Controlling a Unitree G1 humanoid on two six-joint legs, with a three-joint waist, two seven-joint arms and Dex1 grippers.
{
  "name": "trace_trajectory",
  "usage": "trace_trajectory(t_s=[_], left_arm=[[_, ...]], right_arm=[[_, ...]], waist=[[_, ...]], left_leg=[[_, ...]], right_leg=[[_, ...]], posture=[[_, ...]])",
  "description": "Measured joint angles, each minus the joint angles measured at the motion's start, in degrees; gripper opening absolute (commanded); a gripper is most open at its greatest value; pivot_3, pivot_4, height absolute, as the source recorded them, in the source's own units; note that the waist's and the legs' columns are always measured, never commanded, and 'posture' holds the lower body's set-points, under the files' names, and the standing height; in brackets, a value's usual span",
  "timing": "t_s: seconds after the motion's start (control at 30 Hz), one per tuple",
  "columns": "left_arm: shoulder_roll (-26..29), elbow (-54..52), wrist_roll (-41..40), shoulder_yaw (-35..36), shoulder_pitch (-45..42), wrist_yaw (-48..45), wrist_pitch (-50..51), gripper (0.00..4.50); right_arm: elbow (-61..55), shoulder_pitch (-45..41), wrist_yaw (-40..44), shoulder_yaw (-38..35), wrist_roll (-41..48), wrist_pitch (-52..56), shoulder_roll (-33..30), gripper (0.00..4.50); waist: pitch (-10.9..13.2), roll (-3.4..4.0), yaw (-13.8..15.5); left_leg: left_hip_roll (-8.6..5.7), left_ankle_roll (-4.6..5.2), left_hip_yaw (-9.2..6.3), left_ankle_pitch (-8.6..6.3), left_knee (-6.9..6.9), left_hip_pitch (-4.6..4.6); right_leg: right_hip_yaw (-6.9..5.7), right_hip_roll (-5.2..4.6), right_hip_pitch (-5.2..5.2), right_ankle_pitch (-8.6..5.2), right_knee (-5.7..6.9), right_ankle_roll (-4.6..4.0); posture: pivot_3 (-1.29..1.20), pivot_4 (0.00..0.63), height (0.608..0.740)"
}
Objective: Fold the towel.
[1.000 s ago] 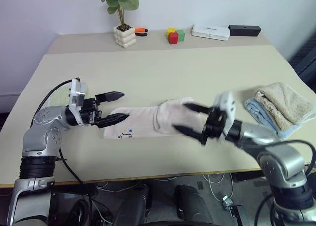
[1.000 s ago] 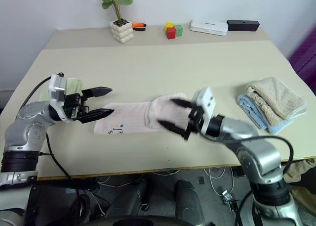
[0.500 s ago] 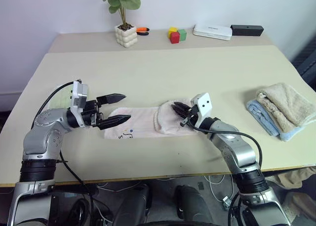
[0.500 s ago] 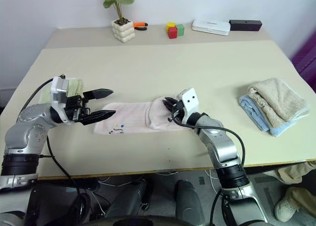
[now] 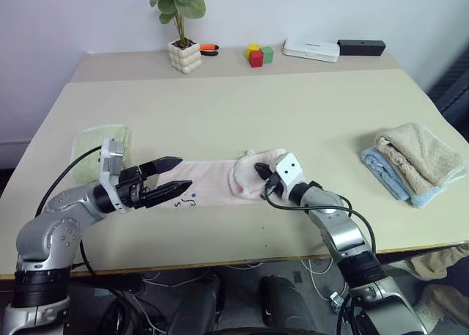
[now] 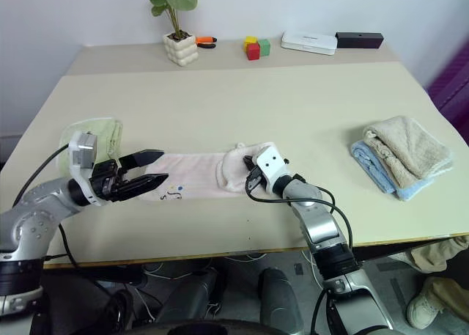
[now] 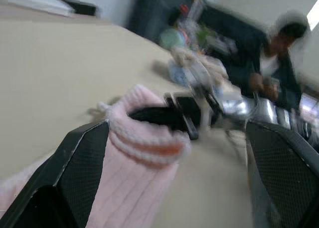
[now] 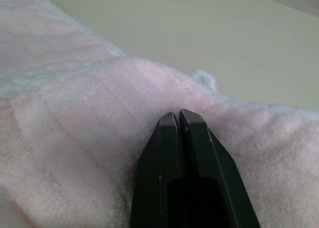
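The pale pink towel (image 5: 212, 182) lies stretched across the near part of the table (image 5: 242, 115). Its right end is bunched into a hump (image 6: 236, 166), and a small dark mark (image 5: 192, 197) sits near its left end. My right gripper (image 5: 260, 175) lies low at the hump. Its fingers (image 8: 178, 138) are pressed together, with their tips sunk into the pink pile. My left gripper (image 5: 185, 171) is open just over the towel's left end, one finger above the other. Between its fingers (image 7: 82, 163) the left wrist view shows the hump and the right gripper.
A small light-green towel (image 5: 101, 141) lies behind my left arm. Folded beige and light-blue towels (image 5: 414, 159) are stacked at the right edge. A potted plant (image 5: 185, 54), coloured blocks (image 5: 258, 54), a white box (image 5: 311, 49) and a black box (image 5: 360, 47) line the far edge. A seated person (image 7: 271, 53) is at the right, near the front of the table.
My right gripper came down from above the towel, where it was open, onto the bunched end and shut there. My left gripper drew back slightly, sank lower and rolled, staying open.
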Motion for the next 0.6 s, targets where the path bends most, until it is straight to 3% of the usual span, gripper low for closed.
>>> trace_trajectory(t_s=[0.1,0.2,0.33,0.43,0.6], left_arm=[[-4.99,-3.01,-11.94,1.93,4.04,13.94,5.82,4.50],[-5.51,-5.94,-21.22,5.26,7.86,24.12,7.47,4.50],[-4.75,-8.57,-31.67,6.89,14.77,33.55,7.91,4.50],[-4.47,-9.23,-40.44,7.85,19.63,41.14,6.34,4.50],[-3.98,-11.27,-46.91,8.10,26.71,47.72,3.68,4.50]], right_arm=[[-1.43,0.23,2.76,1.47,0.75,0.00,0.46,2.79],[-1.40,-0.37,2.72,1.00,0.25,-0.41,-0.15,4.37],[-1.77,-3.23,5.15,-2.71,2.90,0.37,-3.39,4.47],[-6.38,-4.19,12.49,-7.48,9.43,3.08,-9.66,4.47],[-13.39,-2.20,21.42,-10.55,17.64,9.45,-16.53,4.47]], waist=[[0.02,-0.05,-0.20],[0.02,-0.03,-0.08],[0.05,0.00,0.20],[0.05,-0.02,0.84],[0.05,-0.01,0.94]], left_leg=[[0.02,0.02,-0.02,0.00,0.02,0.00],[0.02,-0.09,-0.02,-0.05,0.05,0.00],[0.02,-0.08,0.03,-0.07,0.12,-0.01],[0.02,-0.05,0.03,-0.09,0.13,-0.01],[0.03,-0.03,0.03,-0.12,0.09,-0.01]], right_leg=[[-0.01,0.02,-0.02,0.10,0.07,0.21],[0.00,0.03,-0.03,0.00,0.08,0.01],[0.03,0.00,0.05,-0.03,-0.01,-0.04],[0.03,-0.03,0.19,-0.12,-0.06,-0.09],[0.03,-0.11,0.40,-0.31,-0.08,-0.16]], posture=[[0.00,0.150,0.740],[0.00,0.150,0.740],[0.00,0.150,0.740],[0.00,0.150,0.740],[0.00,0.150,0.740]])
